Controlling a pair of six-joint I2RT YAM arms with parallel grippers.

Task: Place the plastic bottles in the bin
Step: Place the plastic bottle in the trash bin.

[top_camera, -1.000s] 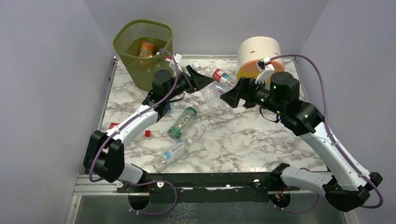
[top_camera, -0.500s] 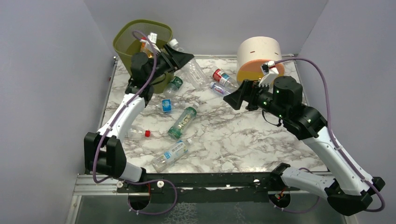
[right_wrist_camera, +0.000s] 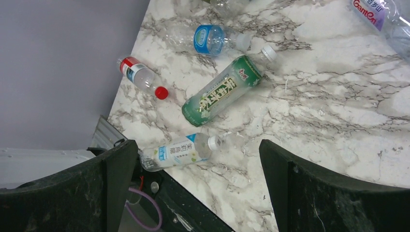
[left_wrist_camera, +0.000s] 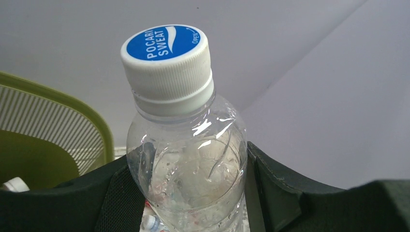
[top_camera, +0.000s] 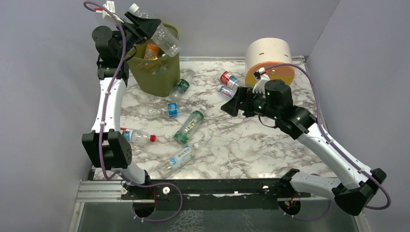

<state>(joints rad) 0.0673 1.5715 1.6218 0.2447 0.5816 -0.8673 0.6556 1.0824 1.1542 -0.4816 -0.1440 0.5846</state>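
My left gripper (top_camera: 151, 30) is shut on a clear plastic bottle (top_camera: 167, 41) with a white cap (left_wrist_camera: 167, 63), held tilted above the rim of the olive-green mesh bin (top_camera: 155, 79). In the left wrist view the fingers (left_wrist_camera: 290, 193) press both sides of the bottle body (left_wrist_camera: 193, 179), and the bin rim (left_wrist_camera: 72, 104) is below left. An orange bottle (top_camera: 151, 50) lies inside the bin. My right gripper (top_camera: 229, 106) hangs open and empty over the table's middle. Below it lie a green-labelled bottle (right_wrist_camera: 220, 92) and a white-labelled bottle (right_wrist_camera: 176, 152).
More bottles lie on the marble table: a red-capped one (top_camera: 138, 137), a blue-labelled one (top_camera: 170, 108), a green-labelled one (top_camera: 181, 87), a red-labelled one (top_camera: 229, 79) and a purple-labelled one (top_camera: 224, 90). A cream cylinder (top_camera: 267, 55) stands at the back right. Grey walls close in three sides.
The left arm has lifted the clear bottle from mid-table up and left to above the bin. The right gripper has drifted slightly left and stayed open.
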